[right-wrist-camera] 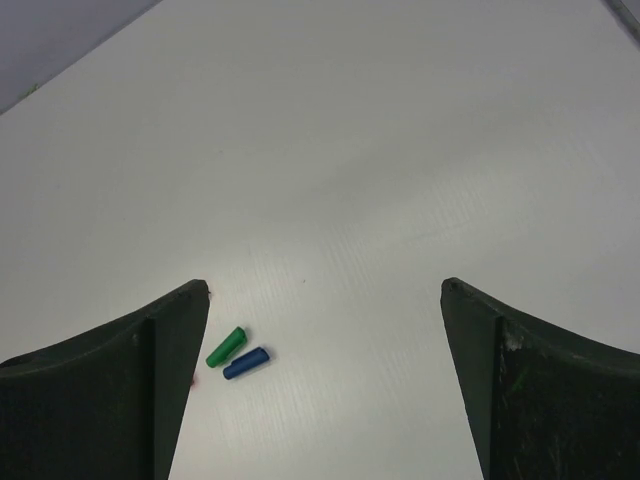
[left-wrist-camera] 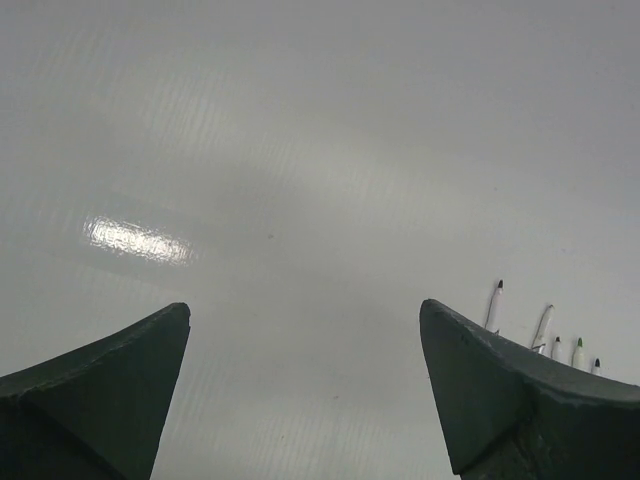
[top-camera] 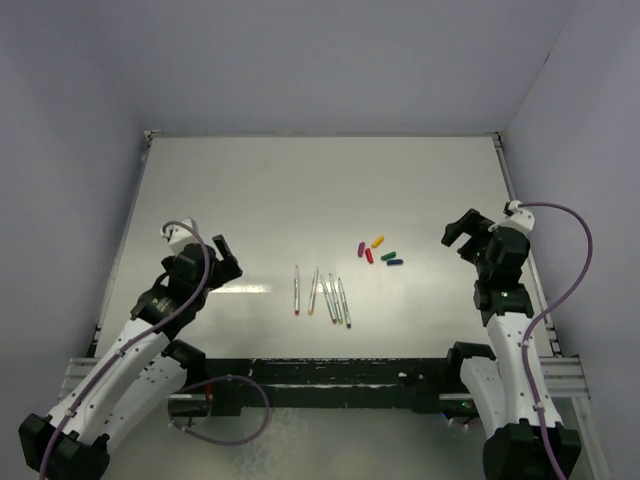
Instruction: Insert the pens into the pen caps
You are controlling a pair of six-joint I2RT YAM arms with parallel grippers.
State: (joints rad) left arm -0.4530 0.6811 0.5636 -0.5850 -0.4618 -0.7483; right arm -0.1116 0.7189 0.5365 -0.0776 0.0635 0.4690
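Dark, matte, wedge-shaped fingers (left-wrist-camera: 110, 390) of the left gripper (left-wrist-camera: 305, 308) fill the bottom corners of its wrist view. The jaws are spread wide with nothing between them. They hang over a white table (left-wrist-camera: 300, 150) whose sheet shows faint ribbing and one glossy glare patch.

The right gripper (right-wrist-camera: 325, 285) has the same blunt dark wedges, also parted wide and empty.

Past the left gripper's right finger, the ends of the five slim, light grey-white pens (left-wrist-camera: 493, 305) peek out. From above they lie near the table's middle in a loose, nearly parallel row, the three rightmost bunched together, with their coloured tips toward the arms.

Just beyond and to their right sits a small cluster of bullet-shaped plastic pen caps (top-camera: 369, 256), separate from the pens. In the right wrist view, a smooth green cap (right-wrist-camera: 226, 346) and a blue cap (right-wrist-camera: 245, 362) lie side by side.
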